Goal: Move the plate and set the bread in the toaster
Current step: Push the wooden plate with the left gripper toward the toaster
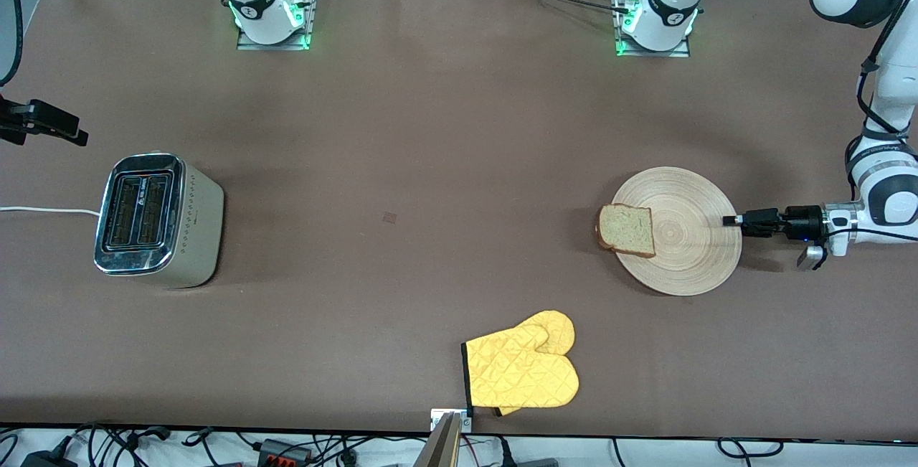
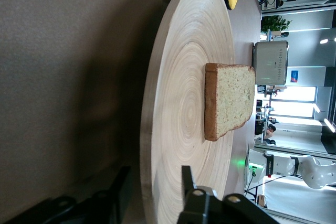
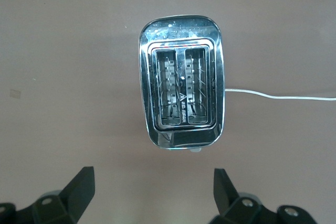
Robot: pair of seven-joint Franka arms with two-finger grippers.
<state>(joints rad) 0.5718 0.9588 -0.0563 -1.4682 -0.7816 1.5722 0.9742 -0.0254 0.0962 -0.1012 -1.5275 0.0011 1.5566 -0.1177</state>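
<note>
My left gripper (image 1: 730, 221): fingers apart, straddling plate (image 1: 699, 252) rim at left-arm end. Bread (image 1: 627, 229) on plate edge toward toaster (image 1: 154, 219). My right gripper (image 3: 153, 190): wide, waits above toaster.

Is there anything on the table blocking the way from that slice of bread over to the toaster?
Nothing visible does. The bread lies on the plate, and bare table runs to the toaster. The oven mitt lies nearer the front camera, off that line.

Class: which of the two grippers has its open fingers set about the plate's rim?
The left gripper: its fingers straddle the plate edge; the right gripper hangs above the toaster.
</note>
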